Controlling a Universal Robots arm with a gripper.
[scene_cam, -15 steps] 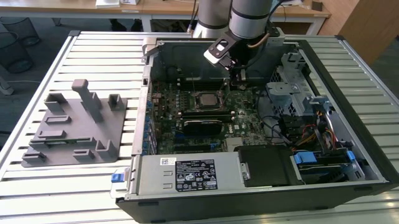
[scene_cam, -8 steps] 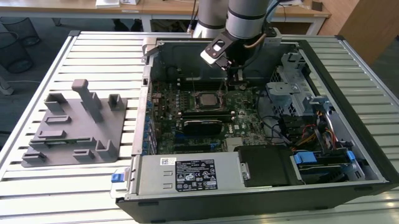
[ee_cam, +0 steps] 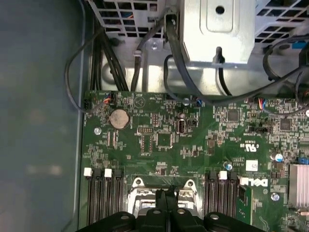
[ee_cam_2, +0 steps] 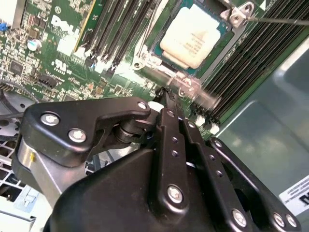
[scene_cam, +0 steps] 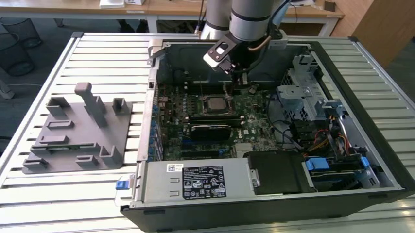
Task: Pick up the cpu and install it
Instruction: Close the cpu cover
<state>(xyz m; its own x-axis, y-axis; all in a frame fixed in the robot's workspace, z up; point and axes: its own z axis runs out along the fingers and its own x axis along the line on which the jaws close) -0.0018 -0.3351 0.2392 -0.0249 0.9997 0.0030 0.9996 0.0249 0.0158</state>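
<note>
My gripper, jaws pinched together and empty, at exterior-view 1 o'clock of cpu seated on motherboard.

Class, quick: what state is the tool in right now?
Tool: closed, holding nothing; the cpu is not in it.

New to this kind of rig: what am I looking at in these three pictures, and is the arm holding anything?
One robot arm with a gripper reaches into an open computer case lying on a slatted metal table. The exterior view comes from a camera off the arm; both wrist views come from cameras riding on the arm, looking past its black fingers at the green motherboard. The cpu, a silvery square, sits in its socket. The fingers are closed together, with nothing visibly held. A grey plastic holder tray lies beside the case.
</note>
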